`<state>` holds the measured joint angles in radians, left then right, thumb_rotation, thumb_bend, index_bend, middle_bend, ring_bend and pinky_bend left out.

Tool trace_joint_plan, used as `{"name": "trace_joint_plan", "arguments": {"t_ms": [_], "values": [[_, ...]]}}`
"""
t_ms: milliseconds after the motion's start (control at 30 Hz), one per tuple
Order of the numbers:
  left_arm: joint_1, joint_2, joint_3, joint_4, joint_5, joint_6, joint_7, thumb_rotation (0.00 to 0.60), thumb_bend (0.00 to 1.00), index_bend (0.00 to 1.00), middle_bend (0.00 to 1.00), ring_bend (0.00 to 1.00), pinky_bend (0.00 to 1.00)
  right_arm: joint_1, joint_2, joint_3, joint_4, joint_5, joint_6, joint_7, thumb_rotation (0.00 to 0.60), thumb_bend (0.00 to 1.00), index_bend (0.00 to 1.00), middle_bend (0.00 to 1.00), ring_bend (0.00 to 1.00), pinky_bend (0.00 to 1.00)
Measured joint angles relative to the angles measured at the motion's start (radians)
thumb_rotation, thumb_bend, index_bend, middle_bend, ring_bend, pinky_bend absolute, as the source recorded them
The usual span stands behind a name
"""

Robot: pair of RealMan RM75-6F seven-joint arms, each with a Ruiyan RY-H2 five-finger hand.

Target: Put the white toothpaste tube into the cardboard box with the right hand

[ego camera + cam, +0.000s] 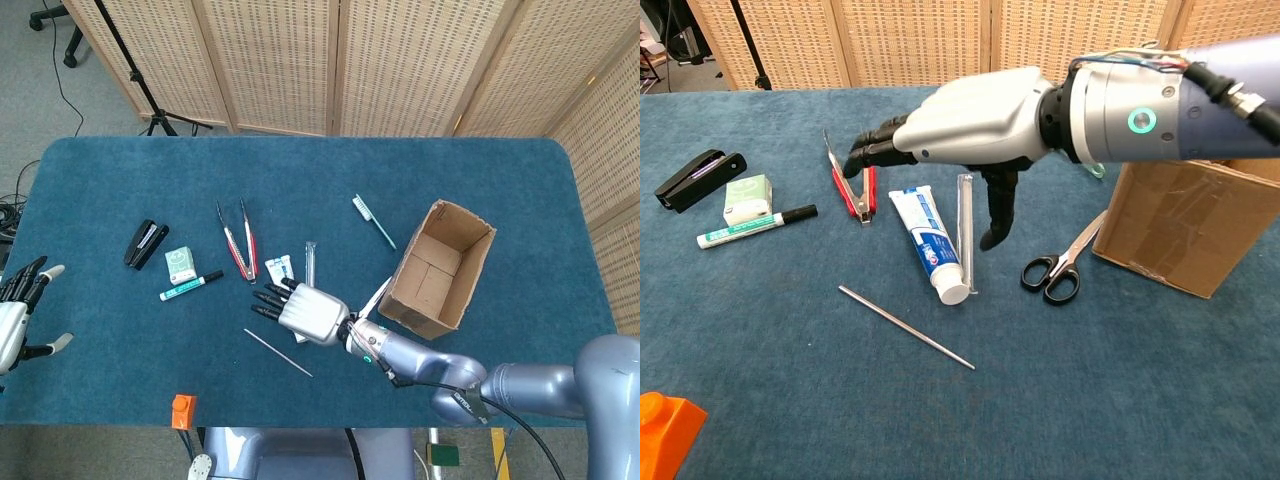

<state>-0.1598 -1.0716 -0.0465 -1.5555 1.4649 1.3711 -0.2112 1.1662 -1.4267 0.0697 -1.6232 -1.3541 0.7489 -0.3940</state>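
Hovering in the head view: right hand (312,312), fingers spread and holding nothing, above white toothpaste tube (279,267); cardboard box (438,268) well to its right; left hand (20,300) open at bench (480,180) edge. Chest view: tube flat on bench beside clear tube (963,225), scissors (1057,273) near box.

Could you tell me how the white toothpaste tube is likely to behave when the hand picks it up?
The white toothpaste tube lies flat, so it probably won't roll. Its body looks soft and may give under the fingers; the capped end looks firmer. The right robot hand hovers open above it.
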Motion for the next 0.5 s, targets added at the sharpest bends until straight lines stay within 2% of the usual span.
{"name": "trace_joint_plan", "arguments": {"t_ms": [333,500], "values": [[-0.005,0.000,0.002,0.003,0.000,-0.011,-0.006,0.600,0.17,0.15,0.00,0.00,0.12,0.027,-0.116,-0.048,0.277,-0.353,0.112,-0.095,0.600,0.00,0.00,0.00,0.00,0.09],[-0.005,-0.001,0.003,0.004,0.000,-0.012,-0.006,0.600,0.17,0.15,0.00,0.00,0.12,0.042,-0.161,-0.071,0.331,-0.414,0.122,-0.146,0.600,0.00,0.00,0.00,0.00,0.09]]}}
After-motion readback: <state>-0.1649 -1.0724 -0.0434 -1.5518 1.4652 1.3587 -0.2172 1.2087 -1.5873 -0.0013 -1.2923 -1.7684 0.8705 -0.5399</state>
